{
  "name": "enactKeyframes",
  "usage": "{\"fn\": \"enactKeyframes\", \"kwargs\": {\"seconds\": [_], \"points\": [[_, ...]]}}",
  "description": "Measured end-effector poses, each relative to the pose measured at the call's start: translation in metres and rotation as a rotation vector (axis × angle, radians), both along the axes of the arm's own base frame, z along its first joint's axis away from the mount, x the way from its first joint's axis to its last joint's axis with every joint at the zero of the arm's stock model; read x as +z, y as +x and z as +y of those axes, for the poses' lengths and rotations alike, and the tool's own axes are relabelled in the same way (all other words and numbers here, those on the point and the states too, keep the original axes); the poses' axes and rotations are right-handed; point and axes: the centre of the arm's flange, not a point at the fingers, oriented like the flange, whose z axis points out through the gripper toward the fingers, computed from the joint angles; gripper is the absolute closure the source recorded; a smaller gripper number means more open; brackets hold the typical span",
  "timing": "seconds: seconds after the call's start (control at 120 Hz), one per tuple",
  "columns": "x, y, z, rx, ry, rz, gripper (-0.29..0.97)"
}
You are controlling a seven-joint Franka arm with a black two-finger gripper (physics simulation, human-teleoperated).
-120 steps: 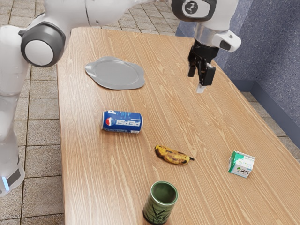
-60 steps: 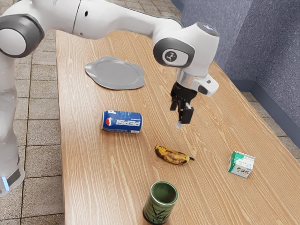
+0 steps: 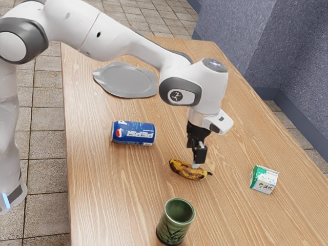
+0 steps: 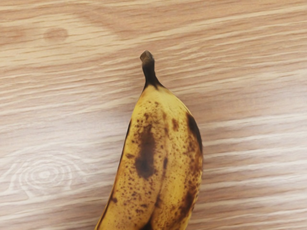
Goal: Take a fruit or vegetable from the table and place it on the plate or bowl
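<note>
Just above the banana (image 3: 188, 169) | gripper (image 3: 197, 162) is hanging spread open, pinching nothing (presumably lining up for closing across the fruit) | banana is lying flat on the table (image 3: 128, 197), plate (image 3: 125, 80) waiting well apart from the banana

The arm (image 3: 118, 41) is glossy white, built of fat rounded segments with dark grey bands at the joints. Just above the black gripper (image 3: 197, 163), a dark grey round cap (image 3: 178, 96) bears a small white mark; far from the gripper, low on the white base, glows a small blue light (image 3: 5, 201)
</note>
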Motion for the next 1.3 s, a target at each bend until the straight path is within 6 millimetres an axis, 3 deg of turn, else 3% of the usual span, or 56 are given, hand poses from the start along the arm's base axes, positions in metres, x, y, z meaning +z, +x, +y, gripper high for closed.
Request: {"fn": "enactKeyframes", "kwargs": {"seconds": [0.283,0.7,1.083,1.3], "points": [[0.009,-0.013,0.011,0.012,0.002,-0.041,0.0],[-0.007,-0.005,0.021,0.021,0.003,-0.026,0.0],[-0.024,-0.002,0.046,-0.05,0.029,-0.034,0.0],[-0.012,0.004,0.053,-0.074,0.026,-0.072,0.0]]}}
